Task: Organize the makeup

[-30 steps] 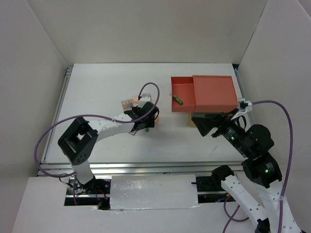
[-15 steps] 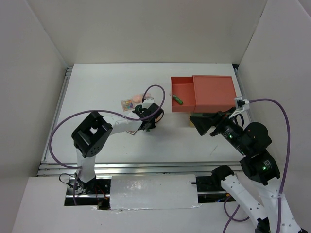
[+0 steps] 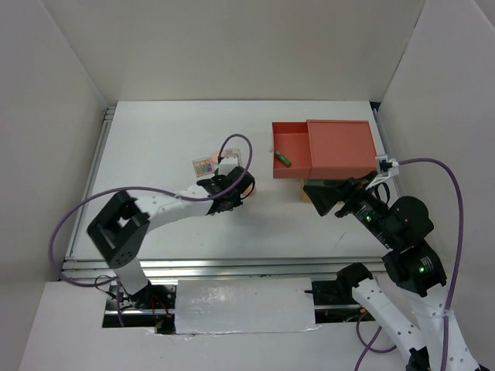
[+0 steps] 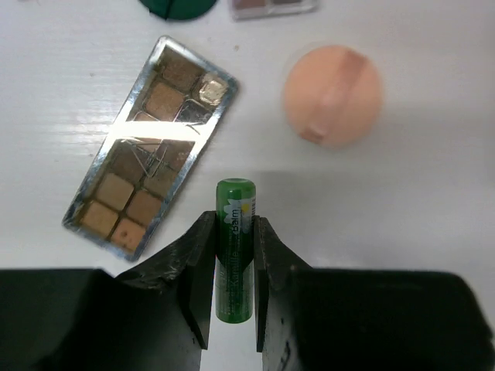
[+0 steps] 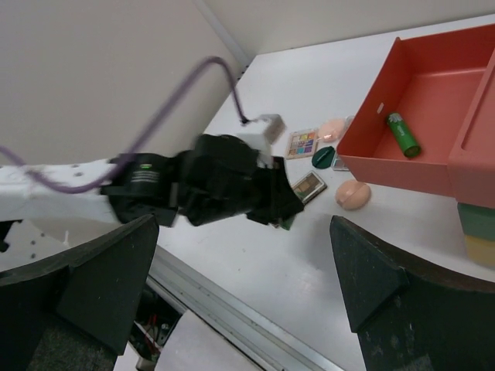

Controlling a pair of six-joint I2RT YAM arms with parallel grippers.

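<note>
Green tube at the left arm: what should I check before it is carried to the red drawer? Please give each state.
1. Left jaws touch the green tube on both sides: ok.
2. Grip firm enough to lift: cannot tell.
3. Eyeshadow palette apart from the jaws: ok, though close.
4. Peach compact clear of the tube: ok.
5. Red drawer open, with room beside the second green tube inside: ok.

Two green tubes (image 4: 234,255) (image 5: 402,135), three palettes (image 4: 151,178) (image 5: 303,143) (image 4: 274,6), two peach compacts (image 4: 332,94) (image 5: 332,127), one green compact (image 5: 323,157).
</note>
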